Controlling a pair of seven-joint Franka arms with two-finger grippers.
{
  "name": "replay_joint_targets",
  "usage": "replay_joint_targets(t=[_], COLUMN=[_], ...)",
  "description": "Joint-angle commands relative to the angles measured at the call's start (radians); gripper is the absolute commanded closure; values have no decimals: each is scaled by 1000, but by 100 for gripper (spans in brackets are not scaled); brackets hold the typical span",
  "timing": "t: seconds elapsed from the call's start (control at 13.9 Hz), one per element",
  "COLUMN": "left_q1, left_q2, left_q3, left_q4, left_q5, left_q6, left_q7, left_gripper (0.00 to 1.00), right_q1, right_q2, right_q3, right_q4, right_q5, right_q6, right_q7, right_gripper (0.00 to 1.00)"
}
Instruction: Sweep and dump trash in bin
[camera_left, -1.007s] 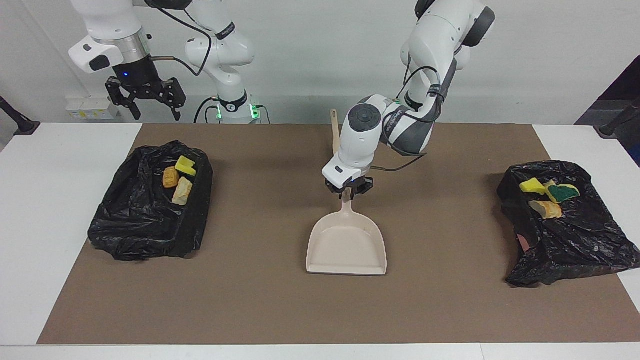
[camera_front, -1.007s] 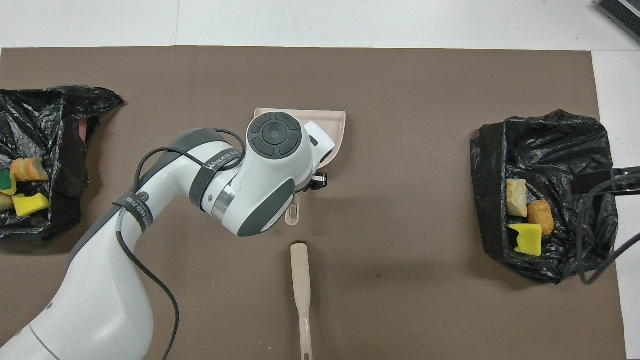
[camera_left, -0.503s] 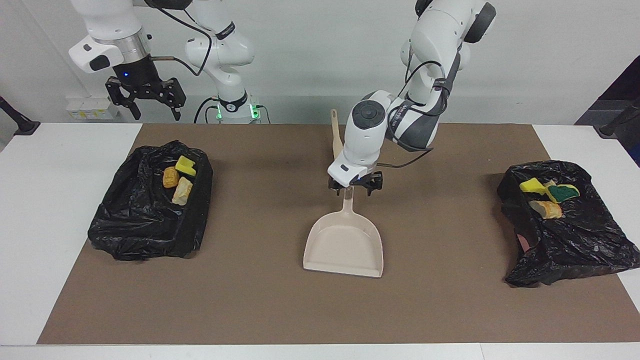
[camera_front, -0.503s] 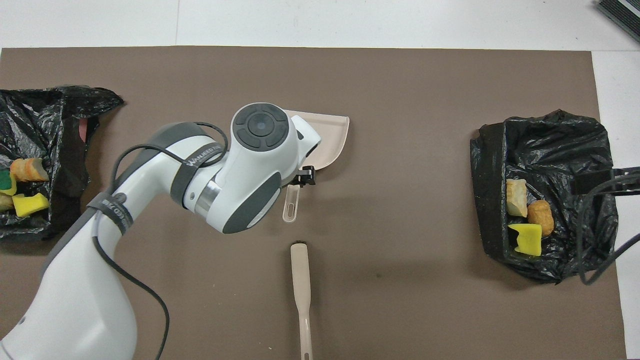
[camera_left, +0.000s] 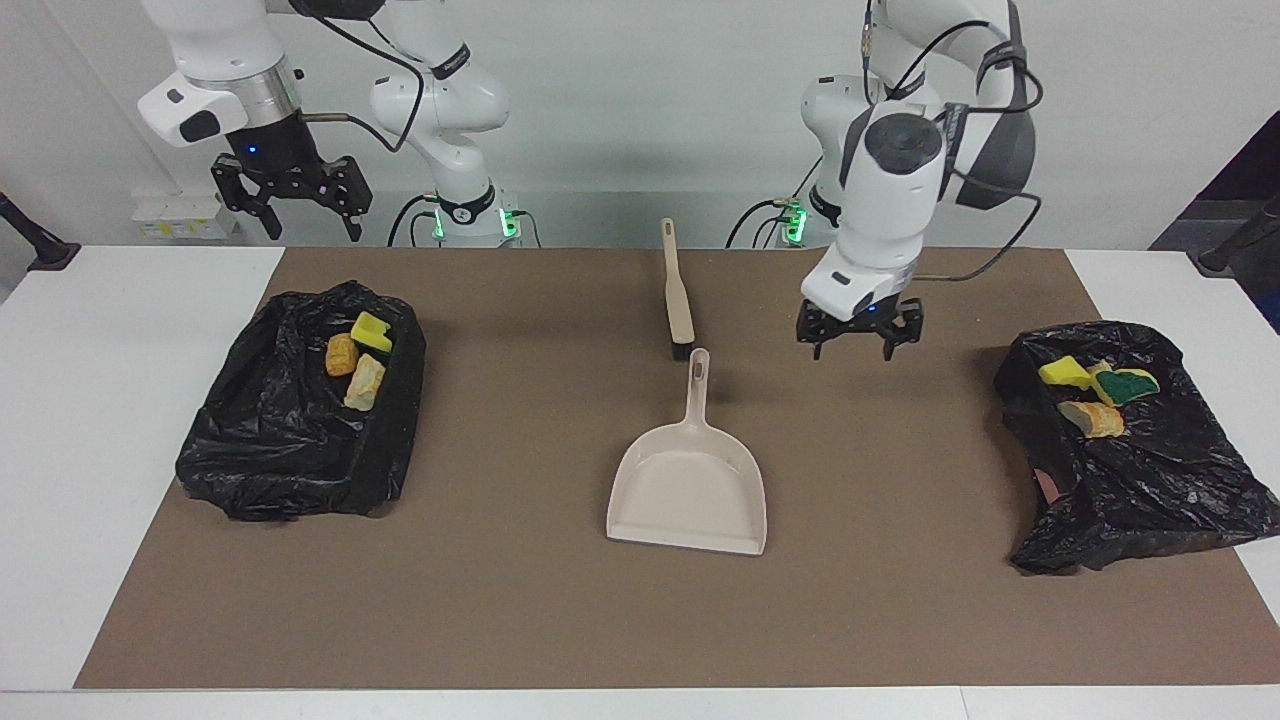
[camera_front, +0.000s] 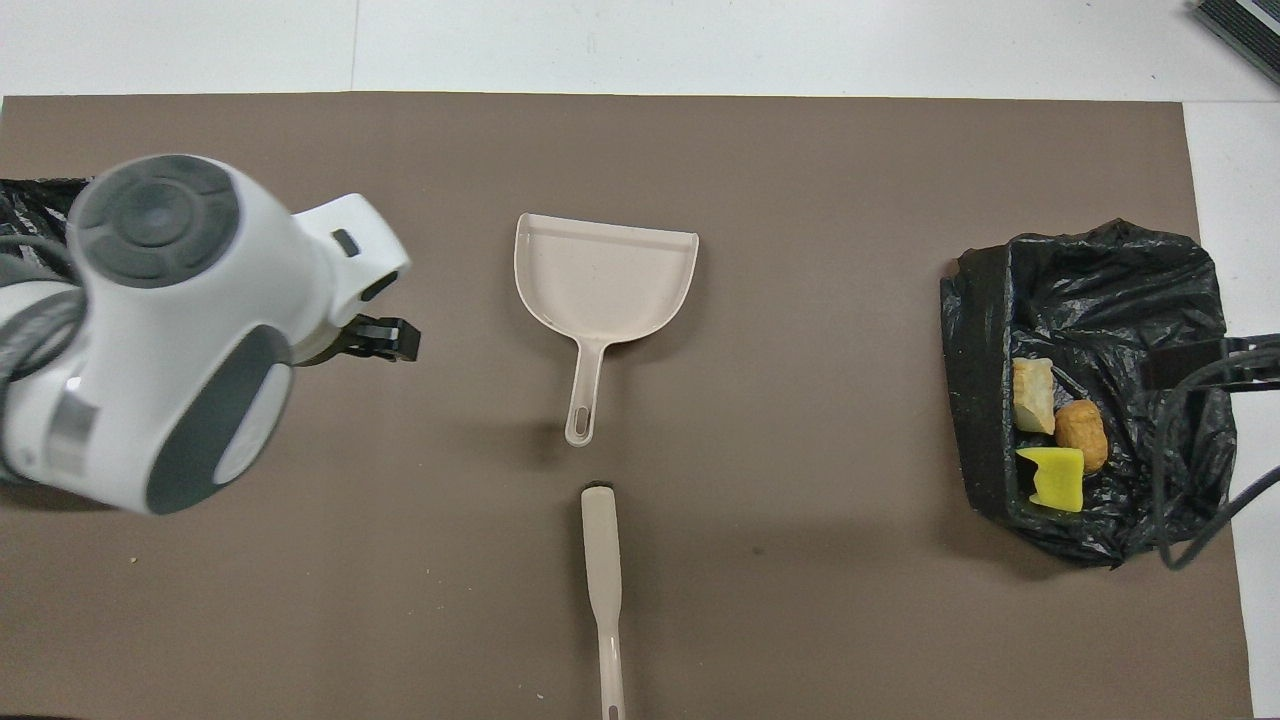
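Facing view, contents as they lie. Brown mat (camera_left: 900, 600) over the white table. Dustpan (camera_left: 688, 490) flat at the mat's middle, long axis running toward and away from me, handle toward me, open mouth pointing away. Hand brush (camera_left: 678, 292) nearer to me than the dustpan, just off its handle tip and roughly in line with it, black bristle end toward the dustpan; the two do not touch.

Trash, lot one: a yellow sponge, a green-faced sponge and a pastry piece (camera_left: 1093, 392) resting on the black bin bag (camera_left: 1150, 480) at my left arm's end of the table. Trash, lot two: a yellow sponge and two pastry pieces (camera_left: 357, 360) in the other black bin bag (camera_left: 290, 430) at my right arm's end. No loose pieces show on the mat between them.

My left gripper (camera_left: 858, 345): fingers apart, holding nothing, up over bare mat between the dustpan and the first bag. My right gripper (camera_left: 292, 212): fingers spread, empty, waiting high above the table edge by the second bag.

Overhead view: my left arm's wrist housing covers most of the first bag; only one black finger (camera_front: 385, 338) of that gripper shows. The brush handle is cut off at the bottom edge.
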Motion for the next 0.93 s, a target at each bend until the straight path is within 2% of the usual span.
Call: replay_joint_targets(t=[0.0, 0.14, 0.29, 0.65, 0.86], left_q1=[-11, 3, 26, 77, 89], left_q2=[-136, -190, -193, -51, -51], left_q3=[94, 161, 191, 198, 198], left_q4=[-56, -24, 80, 347, 357], left_q5=[-38, -84, -84, -116, -153], left_q6=[-83, -126, -224, -388, -381], left_q7=[119, 194, 281, 340, 338], left_gripper=[0, 0, 0, 0, 0], right_q1=[-13, -15, -15, -27, -27], right_q2=[-11, -12, -17, -26, -26], right_q3=[6, 6, 6, -9, -11], right_q4=[-5, -11, -16, -26, -28], right_q5=[18, 18, 18, 44, 45], right_q6=[-19, -19, -22, -25, -25], right_q7=[-38, -41, -42, -79, -79], right_gripper=[0, 0, 0, 0, 0])
